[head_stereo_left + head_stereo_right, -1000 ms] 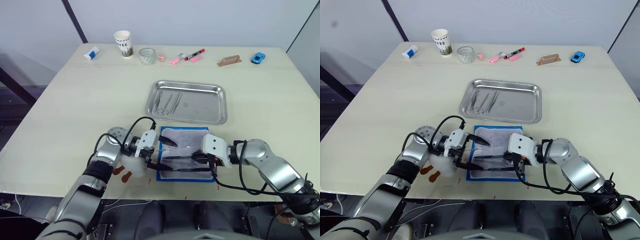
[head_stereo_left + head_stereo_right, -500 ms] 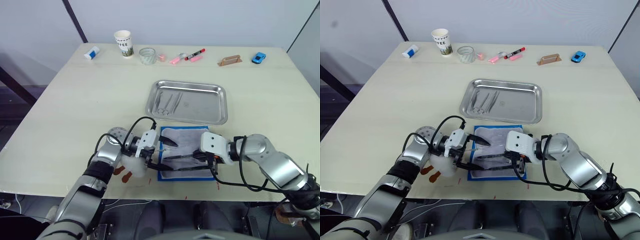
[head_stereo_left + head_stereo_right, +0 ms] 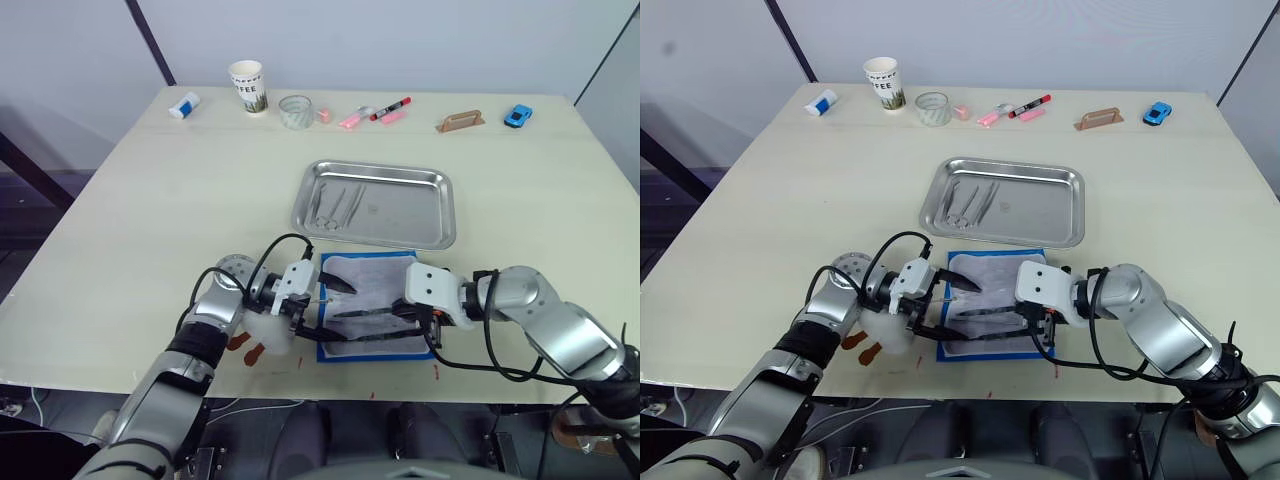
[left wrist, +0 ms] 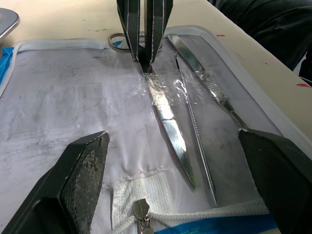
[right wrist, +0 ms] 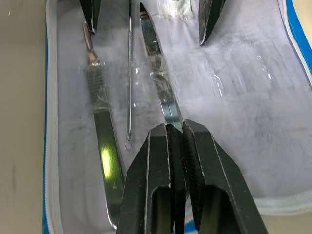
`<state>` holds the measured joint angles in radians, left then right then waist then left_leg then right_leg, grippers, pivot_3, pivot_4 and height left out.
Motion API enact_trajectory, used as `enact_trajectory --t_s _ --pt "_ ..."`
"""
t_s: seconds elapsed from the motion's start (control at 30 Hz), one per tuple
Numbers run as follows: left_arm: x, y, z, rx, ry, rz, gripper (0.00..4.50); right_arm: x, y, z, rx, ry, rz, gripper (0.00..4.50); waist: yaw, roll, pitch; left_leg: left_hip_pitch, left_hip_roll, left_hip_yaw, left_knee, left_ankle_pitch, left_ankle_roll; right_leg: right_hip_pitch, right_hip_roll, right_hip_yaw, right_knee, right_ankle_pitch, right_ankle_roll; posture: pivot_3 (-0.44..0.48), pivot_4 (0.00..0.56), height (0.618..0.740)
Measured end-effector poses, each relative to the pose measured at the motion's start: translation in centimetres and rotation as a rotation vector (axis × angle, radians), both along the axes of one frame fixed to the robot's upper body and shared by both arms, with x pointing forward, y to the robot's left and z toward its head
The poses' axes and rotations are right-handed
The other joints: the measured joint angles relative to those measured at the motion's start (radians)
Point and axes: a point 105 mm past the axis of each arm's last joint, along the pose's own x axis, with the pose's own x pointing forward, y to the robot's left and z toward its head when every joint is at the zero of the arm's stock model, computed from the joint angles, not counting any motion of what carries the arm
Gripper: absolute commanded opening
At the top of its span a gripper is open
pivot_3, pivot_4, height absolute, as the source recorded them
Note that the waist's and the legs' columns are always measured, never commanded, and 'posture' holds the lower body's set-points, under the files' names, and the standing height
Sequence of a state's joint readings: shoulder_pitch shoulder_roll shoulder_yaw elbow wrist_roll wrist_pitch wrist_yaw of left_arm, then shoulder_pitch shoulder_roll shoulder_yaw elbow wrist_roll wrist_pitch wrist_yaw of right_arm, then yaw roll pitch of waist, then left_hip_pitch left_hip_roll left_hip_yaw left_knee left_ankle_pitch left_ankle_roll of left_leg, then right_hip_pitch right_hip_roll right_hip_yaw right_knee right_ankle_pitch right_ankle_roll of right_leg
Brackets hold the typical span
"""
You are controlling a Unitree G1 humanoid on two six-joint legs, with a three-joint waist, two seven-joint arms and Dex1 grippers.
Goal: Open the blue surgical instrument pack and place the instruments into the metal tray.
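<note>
I see the blue surgical instrument pack [image 3: 368, 305] lying open and flat near the front edge of the table [image 3: 150, 200], its whitish lining facing up, with my two grippers meeting over it from opposite ends. My right gripper [image 5: 176, 130] is clenched on the handle end of a pair of scissors [image 5: 158, 92], whose blades point away from it across the lining toward my left gripper [image 4: 170, 141]. My left gripper is spread wide, its fingers [image 4: 78, 180] resting apart on the lining with the blade tips between them, gripping nothing. Just beside the scissors, on the side nearer the pack's front edge, lie a thin probe [image 5: 129, 83] and then a flat scalpel handle [image 5: 100, 131], both tucked under a clear plastic strap on the lining. Beyond the pack, further from both grippers, sits the metal tray [image 3: 400, 215], which holds a few slim instruments [image 3: 335, 205] at its left end.
</note>
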<state>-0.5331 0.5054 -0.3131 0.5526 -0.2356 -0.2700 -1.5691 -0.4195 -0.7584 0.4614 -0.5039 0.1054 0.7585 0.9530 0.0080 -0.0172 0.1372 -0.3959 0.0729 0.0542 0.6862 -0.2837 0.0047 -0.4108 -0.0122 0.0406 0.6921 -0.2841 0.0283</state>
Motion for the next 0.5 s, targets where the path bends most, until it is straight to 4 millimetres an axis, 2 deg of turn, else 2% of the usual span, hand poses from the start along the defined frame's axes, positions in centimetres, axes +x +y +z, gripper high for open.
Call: enact_trajectory --t_s 0.5 --pt "-0.1 -0.1 -0.2 -0.006 0.005 0.000 4.50 -0.2 -2.8 1.1 -0.008 -0.003 -0.059 0.04 0.002 0.000 0.000 0.000 0.000 0.000 0.000 0.000 0.000 0.000 0.000 0.000 0.000 0.000 0.000 0.000 0.150 0.718"
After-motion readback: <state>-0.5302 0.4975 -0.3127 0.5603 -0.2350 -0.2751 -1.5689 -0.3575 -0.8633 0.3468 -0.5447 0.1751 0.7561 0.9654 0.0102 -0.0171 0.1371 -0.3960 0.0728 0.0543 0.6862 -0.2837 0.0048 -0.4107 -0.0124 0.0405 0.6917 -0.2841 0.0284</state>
